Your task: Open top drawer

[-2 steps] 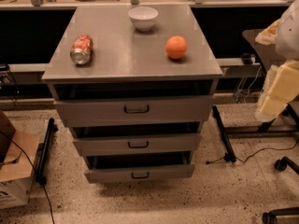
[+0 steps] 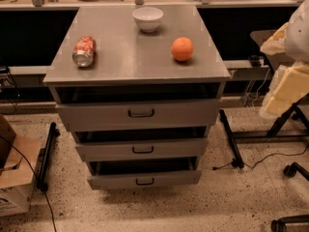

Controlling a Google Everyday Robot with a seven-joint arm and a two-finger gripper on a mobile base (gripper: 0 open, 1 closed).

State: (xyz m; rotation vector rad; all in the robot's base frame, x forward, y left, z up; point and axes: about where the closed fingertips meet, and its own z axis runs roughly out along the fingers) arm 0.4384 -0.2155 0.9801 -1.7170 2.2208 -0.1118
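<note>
The top drawer is the widest grey front of the cabinet, just under the top, with a small black loop handle at its centre. A dark gap shows above its front. My gripper is at the right edge of the view, cream-coloured, to the right of the cabinet and apart from it, above the top drawer's height. It touches nothing on the cabinet.
On the cabinet top lie a red can on its side, a white bowl and an orange. Two narrower drawers sit below. A cardboard box stands left, black stand legs right.
</note>
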